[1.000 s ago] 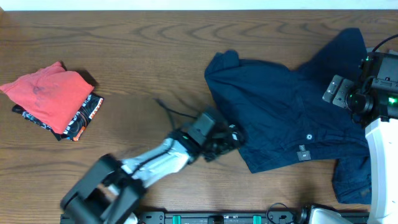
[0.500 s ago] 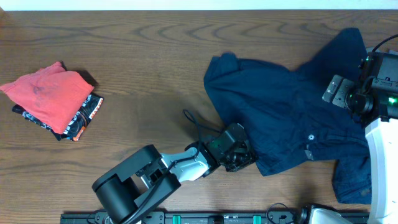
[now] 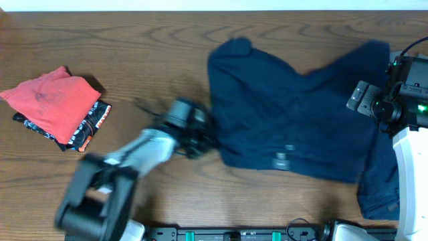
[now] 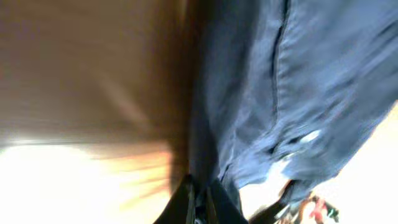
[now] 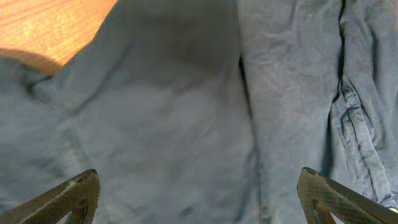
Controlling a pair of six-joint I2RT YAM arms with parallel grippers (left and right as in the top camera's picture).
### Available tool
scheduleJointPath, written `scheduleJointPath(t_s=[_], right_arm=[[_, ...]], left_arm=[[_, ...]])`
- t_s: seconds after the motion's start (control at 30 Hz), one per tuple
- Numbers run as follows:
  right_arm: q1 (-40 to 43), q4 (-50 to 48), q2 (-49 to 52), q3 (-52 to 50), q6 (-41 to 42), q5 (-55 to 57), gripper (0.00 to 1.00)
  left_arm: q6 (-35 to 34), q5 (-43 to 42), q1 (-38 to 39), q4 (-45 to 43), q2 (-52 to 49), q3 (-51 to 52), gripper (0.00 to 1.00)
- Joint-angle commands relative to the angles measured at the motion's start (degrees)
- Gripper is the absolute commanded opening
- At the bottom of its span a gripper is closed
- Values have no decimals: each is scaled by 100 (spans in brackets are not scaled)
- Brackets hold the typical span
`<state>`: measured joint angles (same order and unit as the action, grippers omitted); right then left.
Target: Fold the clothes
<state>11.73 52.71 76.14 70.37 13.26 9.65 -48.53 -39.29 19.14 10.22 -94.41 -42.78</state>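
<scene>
A dark navy garment [image 3: 294, 114] of the clothes lies spread over the right half of the wooden table. My left gripper [image 3: 200, 136] is at its left edge, shut on that edge. In the blurred left wrist view the closed fingers [image 4: 200, 190] pinch the navy cloth [image 4: 280, 93], which hangs away from them. My right gripper [image 3: 366, 99] hovers over the garment's right part. In the right wrist view it [image 5: 199, 193] stands wide open above the navy fabric [image 5: 186, 112], nothing between its fingers.
At the far left a folded red garment [image 3: 50, 104] lies on top of a folded black one with orange-white print [image 3: 90, 130]. Bare wooden tabletop [image 3: 147, 60] lies between that stack and the navy garment.
My left gripper closed on the navy garment's lower left edge and pulled it to the left; the cloth shifted left with it. The right arm has stayed still.
</scene>
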Motion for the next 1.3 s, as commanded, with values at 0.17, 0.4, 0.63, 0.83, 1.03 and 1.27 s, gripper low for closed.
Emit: scheduleJointPath(t_s=[0.17,0.4,0.63,0.83,1.03,1.27], right_arm=[[74,48,216,13,83,-402,99],[72,214,479,11,-247,-1069,99],[57,398,1082,0,-627,-2225,99],[28,321,1987,-4,-605,-2605,98],[-116,-328,2898,-4,-343,-2706,96],[-372,-1832,3576,-4,164,-2833,95]], left_arm=[[1121,-44,-3027,190,651,-883,6],[1241,-658,-3200,1523,654,-1010,98],[1705,-79,-2286,3427,651,-780,98],[1325,33,-1132,3565,649,-472,98],[378,278,-33,2962,643,-254,98],[-721,446,1025,2146,643,-61,98]])
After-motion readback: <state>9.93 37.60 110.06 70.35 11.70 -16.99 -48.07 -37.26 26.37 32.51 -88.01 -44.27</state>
